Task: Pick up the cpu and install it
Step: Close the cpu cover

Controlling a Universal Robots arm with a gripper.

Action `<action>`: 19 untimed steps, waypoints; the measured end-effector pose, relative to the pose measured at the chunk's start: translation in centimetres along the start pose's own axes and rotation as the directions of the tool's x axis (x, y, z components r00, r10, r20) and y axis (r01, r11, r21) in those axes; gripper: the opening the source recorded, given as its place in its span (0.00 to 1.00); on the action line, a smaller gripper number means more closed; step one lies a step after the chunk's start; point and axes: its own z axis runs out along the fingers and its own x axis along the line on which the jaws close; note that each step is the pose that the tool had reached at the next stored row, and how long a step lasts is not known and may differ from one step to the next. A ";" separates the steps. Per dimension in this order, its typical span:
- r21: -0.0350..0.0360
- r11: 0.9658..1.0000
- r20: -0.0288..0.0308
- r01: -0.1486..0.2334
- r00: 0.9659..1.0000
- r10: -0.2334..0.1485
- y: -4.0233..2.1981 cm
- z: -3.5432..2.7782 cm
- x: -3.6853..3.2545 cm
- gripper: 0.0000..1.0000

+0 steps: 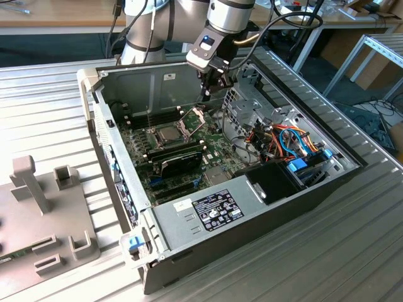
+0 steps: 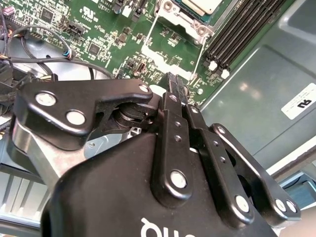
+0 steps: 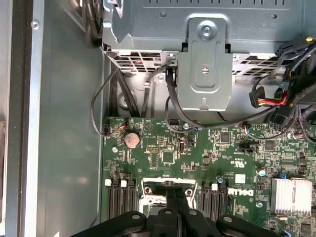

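Open computer case (image 1: 208,233) lies on ribbed metal table (image 1: 50,100); desks and cables behind the case. Inside the case: motherboard (image 1: 214,148) on the floor, with drive cage (image 1: 249,104) and cable bundle (image 1: 286,141) crowding one side. cpu (image 1: 169,134) sits in its socket mid-board, beside the socket frame (image 1: 192,116), which is tilted up open. Gripper (image 1: 206,93) hangs just above that frame with free air around it, fingers together, holding nothing.

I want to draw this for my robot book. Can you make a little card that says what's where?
place: open computer case on a ribbed metal table
cpu: lying in the socket, hinged frame tilted up
gripper: above the motherboard, beside the frame
fingers: shut together, holding nothing
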 end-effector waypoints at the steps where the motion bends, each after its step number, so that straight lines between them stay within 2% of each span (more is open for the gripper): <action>1: 0.000 1.000 0.000 0.000 1.000 0.000 0.10 0.02 0.00 0.11; 9: 0.000 1.000 0.000 0.000 1.000 0.000 0.99 0.14 -0.03 0.11; 19: 0.000 1.000 0.000 0.000 1.000 0.000 1.23 0.18 -0.03 0.11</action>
